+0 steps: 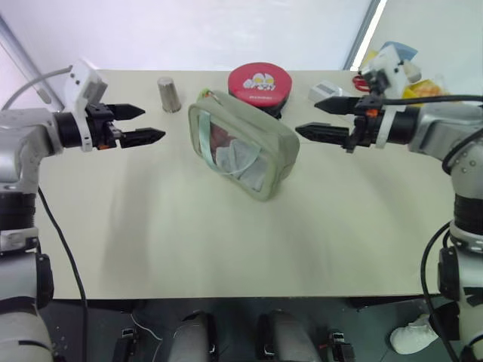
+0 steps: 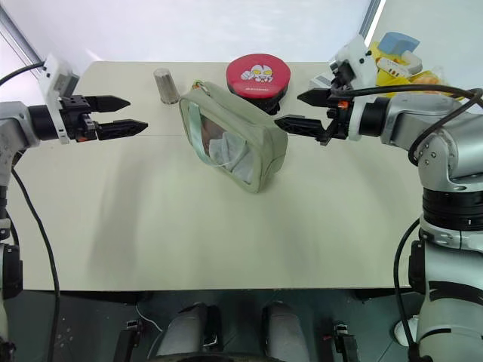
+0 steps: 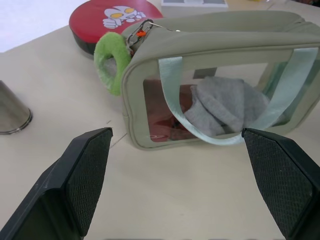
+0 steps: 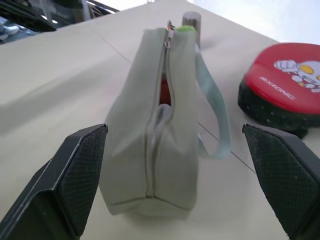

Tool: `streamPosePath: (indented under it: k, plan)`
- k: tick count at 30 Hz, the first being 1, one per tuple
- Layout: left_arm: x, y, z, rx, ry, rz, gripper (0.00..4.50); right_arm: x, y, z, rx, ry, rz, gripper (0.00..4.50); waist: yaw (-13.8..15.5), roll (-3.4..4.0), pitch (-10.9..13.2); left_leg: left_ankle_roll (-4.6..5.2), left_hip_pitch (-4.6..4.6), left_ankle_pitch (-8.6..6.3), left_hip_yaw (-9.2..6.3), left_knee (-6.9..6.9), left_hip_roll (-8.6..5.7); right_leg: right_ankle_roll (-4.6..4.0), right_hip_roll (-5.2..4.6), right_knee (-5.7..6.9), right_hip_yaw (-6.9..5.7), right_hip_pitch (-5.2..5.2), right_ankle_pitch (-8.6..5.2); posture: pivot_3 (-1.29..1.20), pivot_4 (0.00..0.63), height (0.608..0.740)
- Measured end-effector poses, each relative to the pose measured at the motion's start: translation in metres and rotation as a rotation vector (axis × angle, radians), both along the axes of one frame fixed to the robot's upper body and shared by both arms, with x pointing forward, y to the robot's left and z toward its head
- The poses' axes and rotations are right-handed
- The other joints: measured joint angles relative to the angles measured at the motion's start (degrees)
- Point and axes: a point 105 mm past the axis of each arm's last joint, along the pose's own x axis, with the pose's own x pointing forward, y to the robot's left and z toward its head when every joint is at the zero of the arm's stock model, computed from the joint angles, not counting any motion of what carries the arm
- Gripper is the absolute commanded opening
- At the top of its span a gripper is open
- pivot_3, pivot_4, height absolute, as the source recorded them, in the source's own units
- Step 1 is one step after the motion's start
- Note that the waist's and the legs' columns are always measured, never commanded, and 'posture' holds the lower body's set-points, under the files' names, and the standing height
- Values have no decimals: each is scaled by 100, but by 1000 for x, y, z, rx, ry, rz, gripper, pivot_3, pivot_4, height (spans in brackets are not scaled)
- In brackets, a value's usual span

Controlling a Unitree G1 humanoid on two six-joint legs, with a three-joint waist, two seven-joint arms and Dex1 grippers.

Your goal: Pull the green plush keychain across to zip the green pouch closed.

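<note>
The green pouch (image 1: 243,151) stands at the middle of the table with its clear window facing the front, showing red and grey contents under a mint ribbon handle. The green plush keychain (image 3: 111,62) hangs at the pouch's far left corner, on the zipper pull. In the right wrist view the zipper (image 4: 167,95) along the pouch's top gapes partly open, with the keychain (image 4: 185,29) at its far end. My left gripper (image 1: 152,124) hovers open to the left of the pouch, pointing at it. My right gripper (image 1: 305,115) hovers open to the pouch's right, also pointing at it. Both grippers are empty.
A round red tin (image 1: 260,83) sits just behind the pouch. A small metal cup (image 1: 169,94) stands behind and left of it. A white box (image 1: 324,92) and several colourful items (image 1: 407,72) crowd the back right corner. The table's front edge (image 1: 226,296) is near.
</note>
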Motion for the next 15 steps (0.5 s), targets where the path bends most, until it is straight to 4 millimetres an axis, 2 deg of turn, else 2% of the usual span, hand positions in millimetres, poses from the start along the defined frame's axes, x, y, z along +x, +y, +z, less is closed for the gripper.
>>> streamPosePath:
  k: [2,6,9,15]
  plan:
    - [-6,-1,-1,15,-1,-7,4443,-4,14,4,15,3,27,4500,-21,0,0,0,-2,0,-1,2,2,0,0,2,0,-4,0,0,150,740]
    - [-20,-20,2,33,-7,-83,4443,-9,53,8,10,-38,67,4500,-21,0,-1,0,-3,0,-6,5,3,0,0,6,0,-3,0,0,150,740]
    - [-26,-29,6,42,-21,-114,4443,-4,70,-9,-41,-16,54,4500,-4,-1,-1,1,-7,-1,-8,6,-1,0,0,6,0,-3,0,0,150,740]
    - [-29,-31,7,35,-25,-98,4443,6,81,-38,-195,-15,24,4500,-1,-1,-1,4,-12,-2,-14,8,-4,0,1,4,0,-3,0,0,150,740]
